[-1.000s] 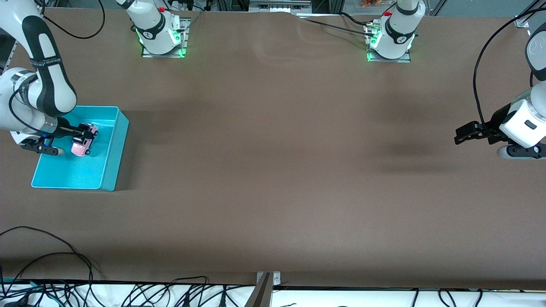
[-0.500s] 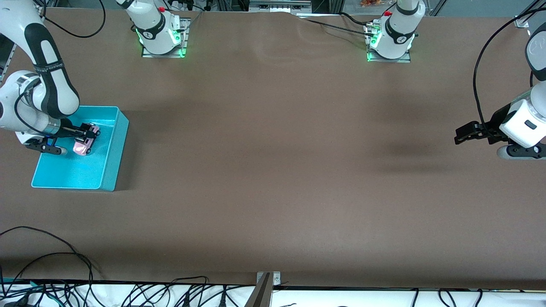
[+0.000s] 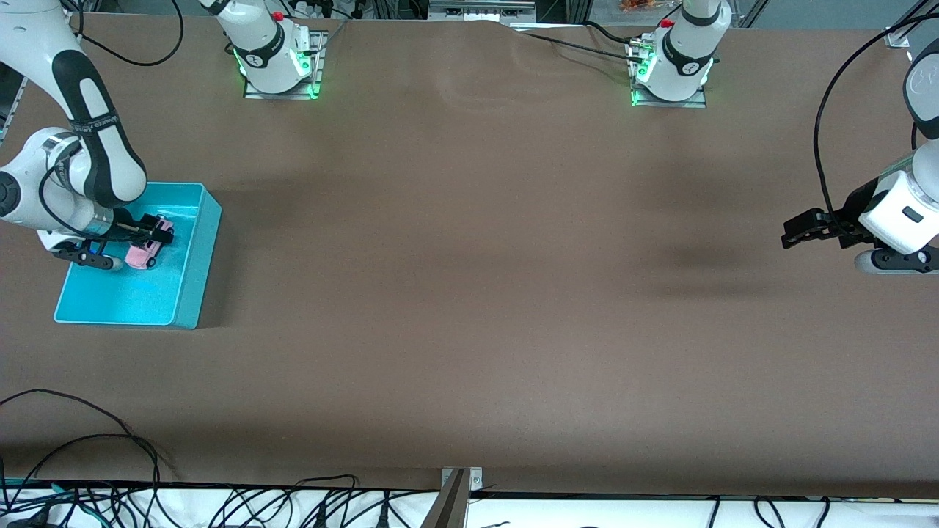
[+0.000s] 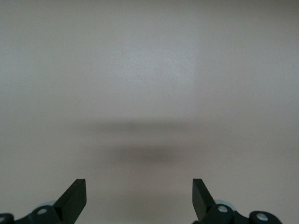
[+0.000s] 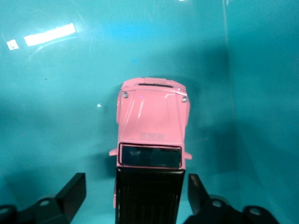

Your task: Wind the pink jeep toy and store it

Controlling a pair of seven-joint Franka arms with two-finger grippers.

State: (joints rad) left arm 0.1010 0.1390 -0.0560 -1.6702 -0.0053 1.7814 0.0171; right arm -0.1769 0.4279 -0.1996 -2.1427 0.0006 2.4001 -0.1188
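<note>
The pink jeep toy [image 3: 143,253] [image 5: 152,140], light pink with a black roof, rests on the floor of the turquoise bin [image 3: 192,257]. My right gripper [image 3: 152,233] [image 5: 135,193] is low inside the bin, open, with its fingers on either side of the jeep's black rear and a gap on each side. My left gripper [image 3: 796,233] [image 4: 139,198] is open and empty, held above the bare table at the left arm's end, where that arm waits.
The bin stands at the right arm's end of the brown table [image 3: 469,293]. Its walls [image 5: 261,116] rise close around the right gripper. Cables [image 3: 110,440] lie along the table edge nearest the front camera.
My right gripper has opened and let go of the jeep, which has dropped slightly and now rests on the bin floor. The right arm's wrist shifted a little. The left arm has not moved.
</note>
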